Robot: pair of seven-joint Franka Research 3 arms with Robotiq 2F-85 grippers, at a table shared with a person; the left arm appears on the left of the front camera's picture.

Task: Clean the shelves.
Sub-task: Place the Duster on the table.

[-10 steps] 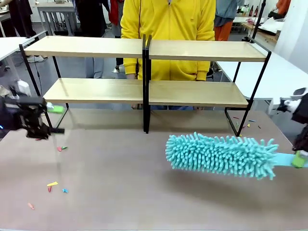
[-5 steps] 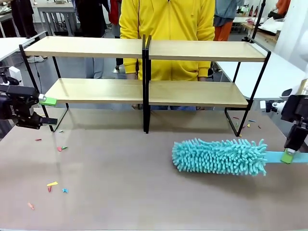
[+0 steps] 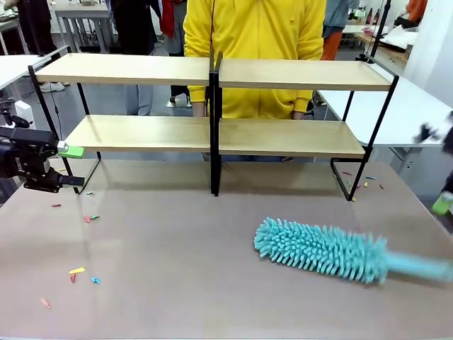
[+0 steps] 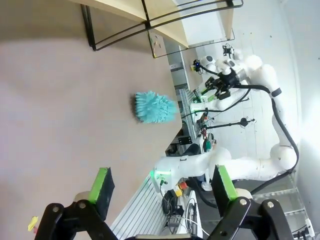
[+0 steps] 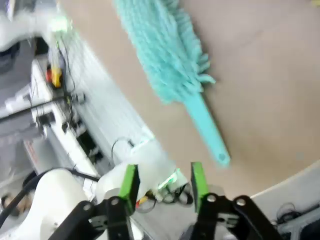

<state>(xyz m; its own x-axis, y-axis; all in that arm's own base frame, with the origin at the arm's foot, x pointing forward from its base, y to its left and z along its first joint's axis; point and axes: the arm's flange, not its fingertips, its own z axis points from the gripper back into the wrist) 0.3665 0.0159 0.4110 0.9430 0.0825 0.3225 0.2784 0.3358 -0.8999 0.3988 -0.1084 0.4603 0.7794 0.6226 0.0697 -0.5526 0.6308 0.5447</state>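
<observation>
From my seat I'm looking across a matte grey-brown tabletop (image 3: 177, 269) with small coloured scraps (image 3: 76, 271) scattered near its left side. White tables (image 3: 403, 113) stand to the right and another white table (image 3: 14, 67) to the left, on a grey floor (image 3: 106, 103). A person in a yellow hooded top (image 3: 255, 42) stands at the far side, with other people farther back. The light is even and bright, indoor.

We see the shelves (image 3: 212, 71) in pale, smooth matt wood on thin black metal framing. The duster (image 3: 322, 249) beyond our right gripper (image 5: 161, 182) has a shaggy teal cloth head and smooth plastic handle. The table (image 3: 177, 283) looks matt.
</observation>
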